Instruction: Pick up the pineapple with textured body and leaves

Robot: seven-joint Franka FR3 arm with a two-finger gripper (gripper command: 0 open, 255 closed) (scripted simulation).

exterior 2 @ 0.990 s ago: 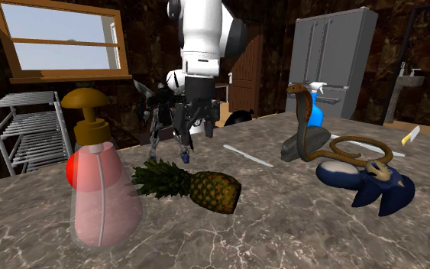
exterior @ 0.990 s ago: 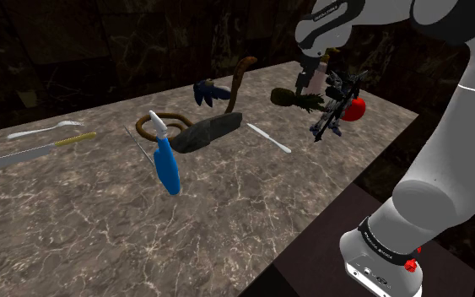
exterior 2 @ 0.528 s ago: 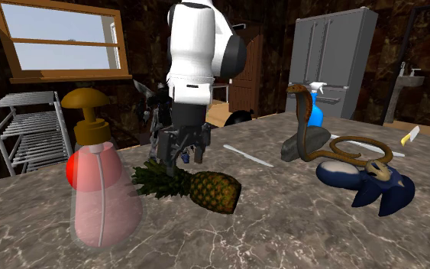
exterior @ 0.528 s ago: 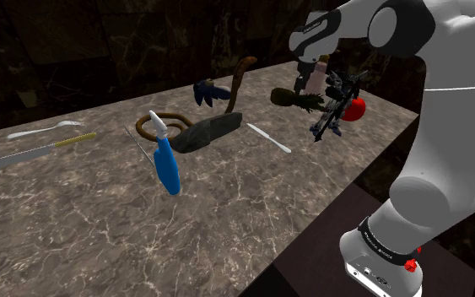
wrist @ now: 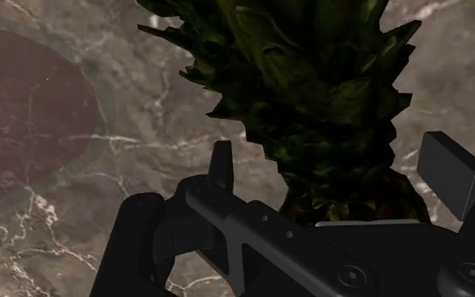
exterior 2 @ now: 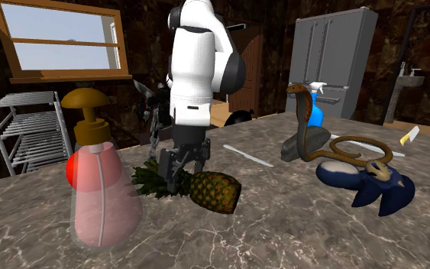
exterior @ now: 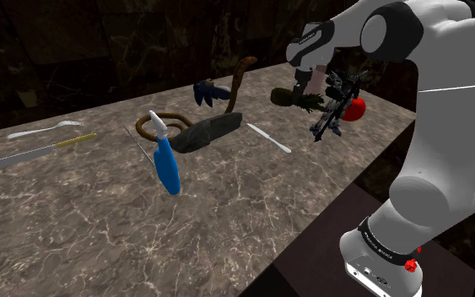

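The jaws stand open, low over the worktop (exterior 2: 282,229), astride the pineapple (exterior 2: 215,189) where its leaf crown meets the textured body. In the wrist view the left finger (wrist: 220,164) sits just beside the leaves and the right finger (wrist: 448,173) stands apart from them, so the pineapple (wrist: 311,101) lies between the jaws, unclasped.

The white arm (exterior 2: 194,69) comes steeply down to that spot in the second exterior view. The marbled worktop (exterior: 100,219) runs off to the shoulder view's left. Beyond it in the second exterior view stand a grey fridge (exterior 2: 335,61) and a wood-framed window (exterior 2: 60,38).

The pineapple (exterior: 288,98) lies on its side near the worktop's far corner in the shoulder view. In the second exterior view its leaves point toward a pink dispenser (exterior 2: 98,191) with a brown pump, just beside it at that view's left.

A brown snake (exterior 2: 305,130) rears at mid-worktop, well apart from the fruit. A dark toy robot (exterior: 335,105) stands just beside the pineapple, toward the shoulder view's right. A blue spray bottle (exterior: 166,160) stands near the snake, and a white knife (exterior: 269,137) lies between the snake and the pineapple.
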